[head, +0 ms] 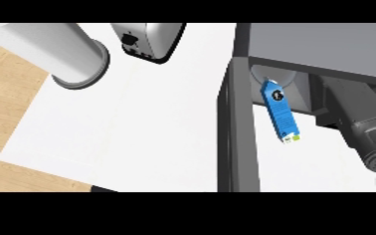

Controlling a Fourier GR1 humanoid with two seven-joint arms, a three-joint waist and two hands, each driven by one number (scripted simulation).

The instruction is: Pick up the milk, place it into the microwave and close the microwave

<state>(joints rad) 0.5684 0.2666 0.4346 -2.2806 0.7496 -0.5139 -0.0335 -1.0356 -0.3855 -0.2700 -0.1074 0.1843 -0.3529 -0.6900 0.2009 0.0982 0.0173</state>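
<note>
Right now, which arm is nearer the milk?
Right. The right arm lies just right of the milk, by the microwave opening. The left arm is out of view.

A toaster (147,40) stands on the white counter (140,129)

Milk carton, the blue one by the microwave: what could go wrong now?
1. The milk carton is tilted, and its lower end seems to stick out of the microwave over the counter. It might tip out.
2. The microwave door stands open. Swung shut now, it would probably hit the carton.
3. The right forearm is close beside the carton and could knock it when it pulls away.
</note>
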